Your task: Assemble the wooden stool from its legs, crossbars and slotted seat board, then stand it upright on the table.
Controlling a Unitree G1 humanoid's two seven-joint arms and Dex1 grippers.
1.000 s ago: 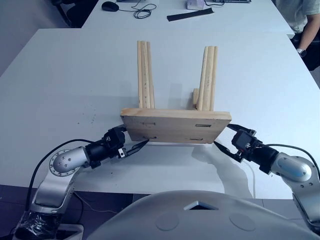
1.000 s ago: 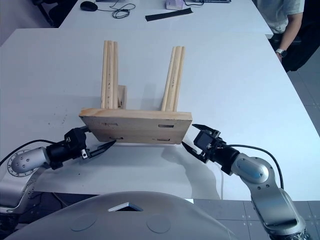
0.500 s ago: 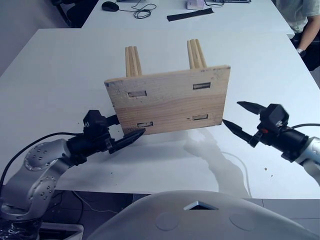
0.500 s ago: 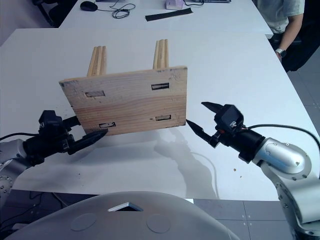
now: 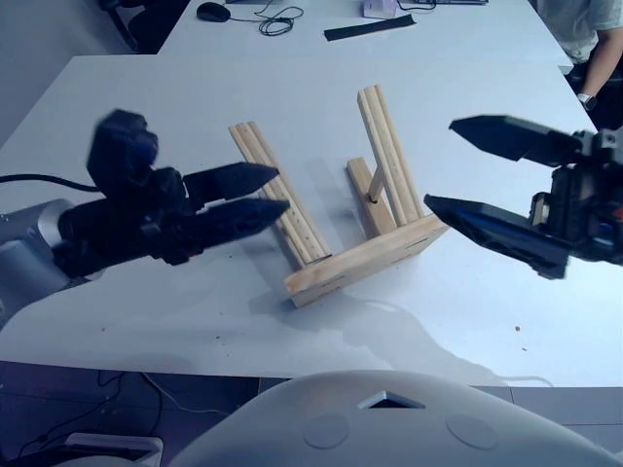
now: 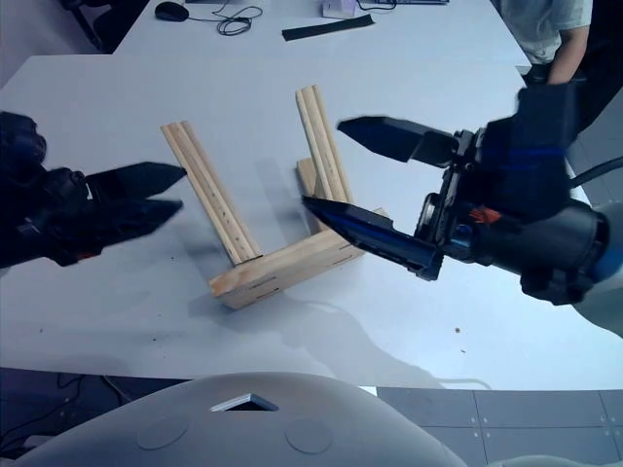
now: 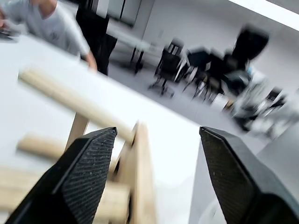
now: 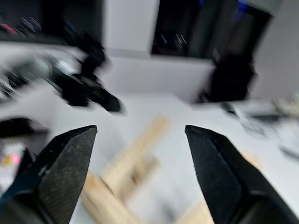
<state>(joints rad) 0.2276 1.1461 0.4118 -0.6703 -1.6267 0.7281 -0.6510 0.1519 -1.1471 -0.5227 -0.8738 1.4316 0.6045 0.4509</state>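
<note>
The wooden stool [image 5: 362, 263] lies tipped on the table [image 5: 506, 331], legs pointing away. Left gripper [image 5: 280, 190] and right gripper [image 5: 440, 163] flank it, both spread and empty. Probably rigid, fairly light wood; grasp the seat board's short ends

Our left end effector [image 5: 280, 191] is a pair of black, tapered fingers [image 5: 229, 180] ending in sharp points, set on a blocky black housing [image 5: 127, 195]. Behind it we see a rounded silver-grey arm shell [image 5: 21, 255] with a thin black cable [image 5: 39, 179] running to it. The inner pads [image 7: 88, 172] carry a fine knurled texture. Our right end effector [image 5: 440, 163] has the same black pointed shape. Its dark housing bears small red markings [image 6: 474, 212], and another black cable [image 6: 599, 167] loops at the wrist.
</note>
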